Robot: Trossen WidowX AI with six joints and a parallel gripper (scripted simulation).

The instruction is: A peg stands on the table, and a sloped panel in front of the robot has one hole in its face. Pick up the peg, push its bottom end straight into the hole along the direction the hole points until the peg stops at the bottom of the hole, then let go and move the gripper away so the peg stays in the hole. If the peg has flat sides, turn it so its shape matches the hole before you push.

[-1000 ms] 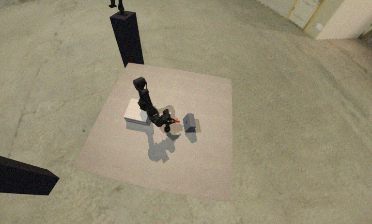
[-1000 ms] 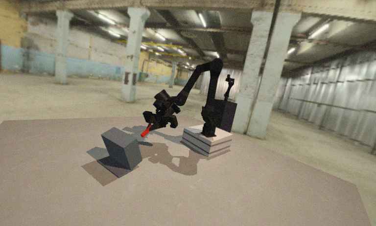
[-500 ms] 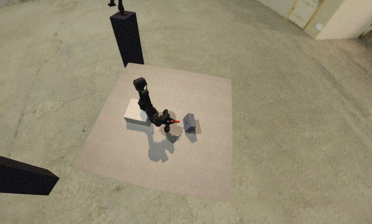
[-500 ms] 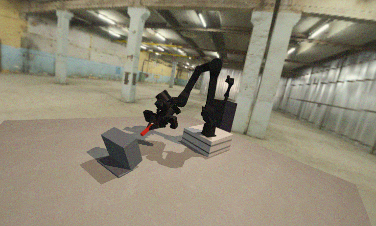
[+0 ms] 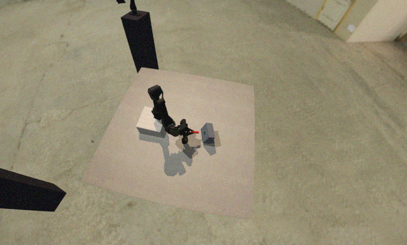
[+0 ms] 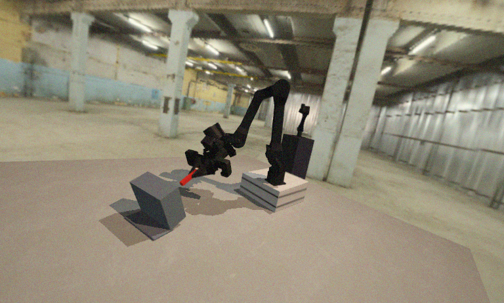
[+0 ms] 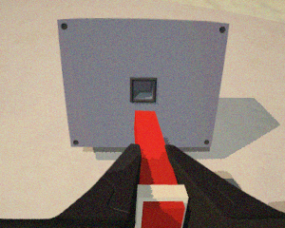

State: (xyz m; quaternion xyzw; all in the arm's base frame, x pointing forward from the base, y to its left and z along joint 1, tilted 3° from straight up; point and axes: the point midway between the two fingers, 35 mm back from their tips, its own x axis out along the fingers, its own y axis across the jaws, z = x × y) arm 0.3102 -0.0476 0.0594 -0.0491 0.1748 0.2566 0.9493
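My gripper (image 7: 150, 154) (image 5: 189, 130) (image 6: 199, 171) is shut on a red square peg (image 7: 150, 142) (image 5: 195, 131) (image 6: 186, 178). The peg has flat sides and a white band near its held end. It points at the grey sloped panel (image 7: 99, 70) (image 5: 208, 131) (image 6: 157, 199). The panel has one dark square hole (image 7: 142, 89) (image 5: 203, 132) in its face. In the wrist view the peg's tip sits just below the hole, lined up with it. In the exterior view the tip is a short gap from the panel's top edge, not inside the hole.
The arm stands on a white layered base block (image 5: 146, 122) (image 6: 275, 192) on the pale table top (image 5: 195, 182) (image 6: 260, 248). A dark pillar (image 5: 139, 40) (image 6: 297, 155) stands behind the base. Another dark block (image 5: 26, 194) lies off the table at the left.
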